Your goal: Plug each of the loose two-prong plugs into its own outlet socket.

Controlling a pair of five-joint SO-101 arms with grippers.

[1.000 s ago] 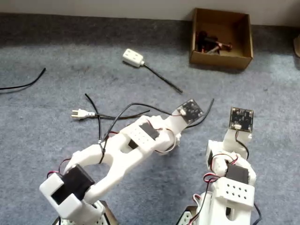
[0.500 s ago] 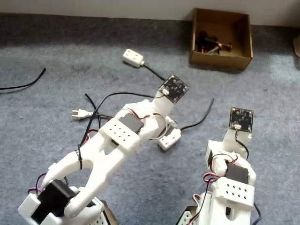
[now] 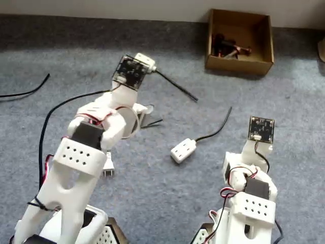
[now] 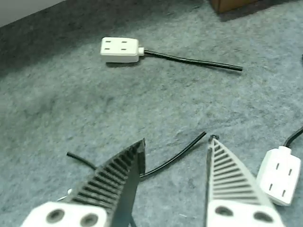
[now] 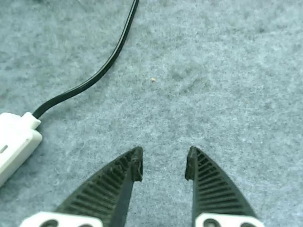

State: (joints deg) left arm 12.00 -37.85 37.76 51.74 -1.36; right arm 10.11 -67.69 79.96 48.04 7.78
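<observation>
Plug [image 3: 108, 165]: we see it on the carpet [image 3: 167, 203], beside the left arm [image 3: 76, 162].
Left fingers [image 4: 113, 179]: apart, holding nothing.
Far socket [image 4: 120, 49]: past the left arm.
Near socket [image 3: 183, 150]: we see it between the arms.
Right fingers [image 5: 111, 187]: apart, empty.

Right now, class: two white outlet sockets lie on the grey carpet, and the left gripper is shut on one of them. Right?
No. The left wrist view shows the left gripper open and empty; the far socket and the near socket both lie free on the grey carpet.
</observation>
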